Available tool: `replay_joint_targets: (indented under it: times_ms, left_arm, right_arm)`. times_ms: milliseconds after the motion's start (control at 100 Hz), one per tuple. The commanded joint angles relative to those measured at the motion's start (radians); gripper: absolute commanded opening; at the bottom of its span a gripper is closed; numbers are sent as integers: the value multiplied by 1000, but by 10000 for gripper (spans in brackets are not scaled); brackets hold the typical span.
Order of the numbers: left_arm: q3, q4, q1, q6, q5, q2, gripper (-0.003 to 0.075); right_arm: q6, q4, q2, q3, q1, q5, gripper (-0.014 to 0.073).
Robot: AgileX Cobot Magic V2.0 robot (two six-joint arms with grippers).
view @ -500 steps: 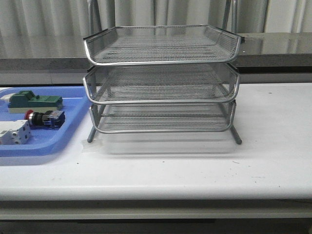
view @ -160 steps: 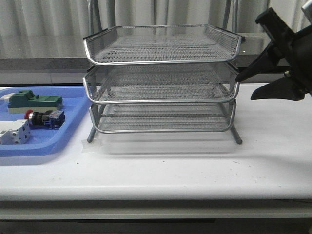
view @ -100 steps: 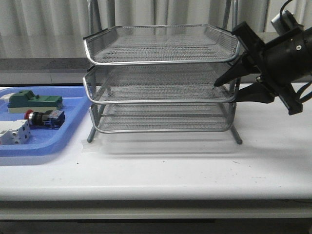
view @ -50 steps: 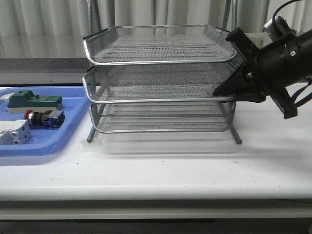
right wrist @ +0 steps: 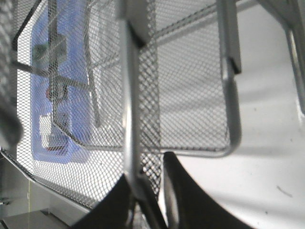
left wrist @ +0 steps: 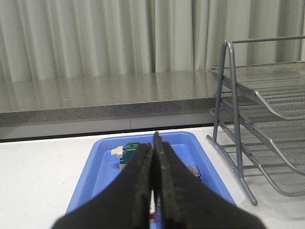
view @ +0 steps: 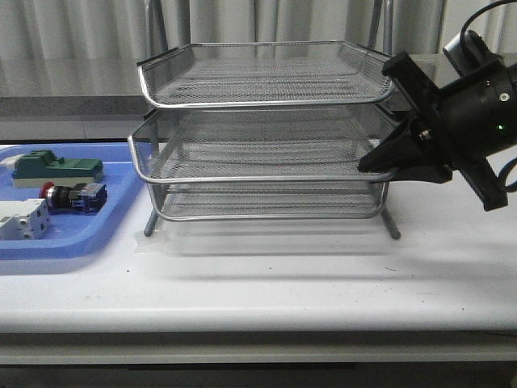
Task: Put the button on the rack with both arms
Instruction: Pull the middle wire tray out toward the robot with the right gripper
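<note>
The button [view: 74, 196], red cap, black body and blue rear block, lies in the blue tray [view: 121, 190] at the left. The silver three-tier rack [view: 266, 103] stands mid-table. Its middle tier [view: 258, 179] sticks out forward of the other two. My right gripper [view: 378, 162] is shut on that tier's right rim, which runs between the fingers in the right wrist view [right wrist: 129, 143]. My left gripper [left wrist: 155, 143] is shut and empty in front of the blue tray [left wrist: 105, 164]. It hides most of the button; only the blue end [left wrist: 193, 171] and a bit of the red cap show.
A green block [view: 56, 168] and a white block [view: 23, 220] share the tray with the button. The green block also shows in the left wrist view [left wrist: 133, 151]. A grey ledge and curtains run behind the table. The left arm is out of the front view.
My right arm came in from the right and closed on the middle tier's right rim. That tier has since slid forward, toward the table's front. The button has not moved.
</note>
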Motion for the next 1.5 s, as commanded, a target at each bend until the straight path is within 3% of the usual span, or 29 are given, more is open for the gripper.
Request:
replay_joint_targets:
  times_ms: [0,440,560,680,780,990,1180,1370,1490]
  left_arm:
    - [47,0,3,-10,-82,-32,-20]
    - [47,0,3,-10,-82,-32,-20]
    - [47,0,3,-10,-82,-32,-20]
    - [47,0,3,-10,-82,-32,-20]
    - [47,0,3,-10,-82,-32,-20]
    - [47,0,3,-10,-82,-32,-20]
    - [47,0,3,-10,-82,-32,-20]
    - [47,0,3,-10,-82,-32,-20]
    - [47,0,3,-10,-82,-32,-20]
  right_arm:
    - [-10,-30,-70,56,-2,53,43]
    - [-27,-30,-283,269,-2,3,57]
    - [-27,-27,-290,269,-2,-2,179]
    - [-27,-27,-293,269,-2,-1,404]
    - [-44,-29,-296,268,-2,-1,542]
    - [-40,-96,-355,268,-2,1,580]
    - [129,-329,-485,258,-30,6,580]
    - [455,-826,-655,175,-110,120,580]
    - [587,-1056,-776,93,-149,206,580]
